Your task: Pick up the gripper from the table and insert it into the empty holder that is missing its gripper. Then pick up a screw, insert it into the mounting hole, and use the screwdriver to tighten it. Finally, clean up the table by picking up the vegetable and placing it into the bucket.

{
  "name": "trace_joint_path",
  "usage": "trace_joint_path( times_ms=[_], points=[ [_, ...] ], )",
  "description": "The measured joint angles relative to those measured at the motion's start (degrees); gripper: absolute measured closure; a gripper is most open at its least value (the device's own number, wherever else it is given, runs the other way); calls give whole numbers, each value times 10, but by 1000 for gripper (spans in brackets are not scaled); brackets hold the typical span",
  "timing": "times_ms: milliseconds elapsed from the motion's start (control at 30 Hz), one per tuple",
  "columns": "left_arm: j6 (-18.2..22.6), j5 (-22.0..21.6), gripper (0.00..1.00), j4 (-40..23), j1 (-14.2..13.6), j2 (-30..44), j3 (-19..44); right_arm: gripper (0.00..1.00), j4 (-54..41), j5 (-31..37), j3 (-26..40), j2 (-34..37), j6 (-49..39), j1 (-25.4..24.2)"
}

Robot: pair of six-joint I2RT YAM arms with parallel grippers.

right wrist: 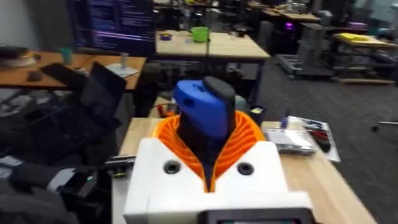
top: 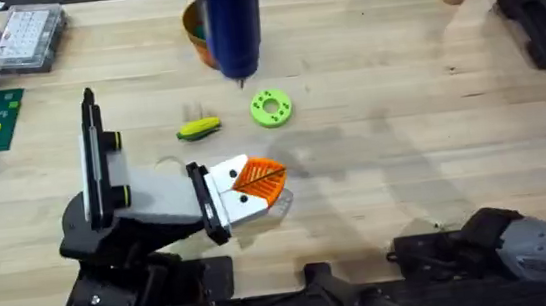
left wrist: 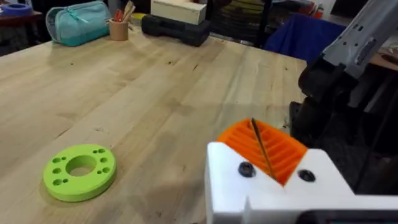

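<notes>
Right claw [right wrist: 208, 165] grips the fat blue cylindrical screwdriver [top: 230, 21] upright above the worktop [top: 400, 111]. Left claw [left wrist: 264, 155] is closed, holding nothing. Small yellow corn-like vegetable [top: 198, 129] lies beside the flat lime-green ring [top: 271, 108].

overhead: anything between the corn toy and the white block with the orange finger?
Nothing. In the overhead view, bare wood separates the vegetable from the white block; the green ring sits off to the side.

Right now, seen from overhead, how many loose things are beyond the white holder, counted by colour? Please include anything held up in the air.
Blue: 1, the screwdriver, held above the table
Orange-yellow: 1, the bucket, partly behind the screwdriver
Lime-green: 1, the ring
Yellow with green ends: 1, the vegetable
Total: 4
</notes>
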Motion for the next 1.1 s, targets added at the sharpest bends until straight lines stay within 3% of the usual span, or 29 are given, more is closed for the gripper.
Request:
trace_joint_path(
  times_ms=[67, 300, 667, 1100],
  points=[
    [0, 0, 986, 0, 0, 0, 0, 976, 35, -30, -35, 1, 13, 7],
    [0, 0, 986, 0, 0, 0, 0, 976, 41, -68, -53, 3, 3, 39],
    [0, 0, 986, 0, 0, 0, 0, 976, 42, -75, -56, 46, -14, 49],
    [0, 0, 986, 0, 0, 0, 0, 976, 69, -94, -78, 46, -37, 81]
  ],
)
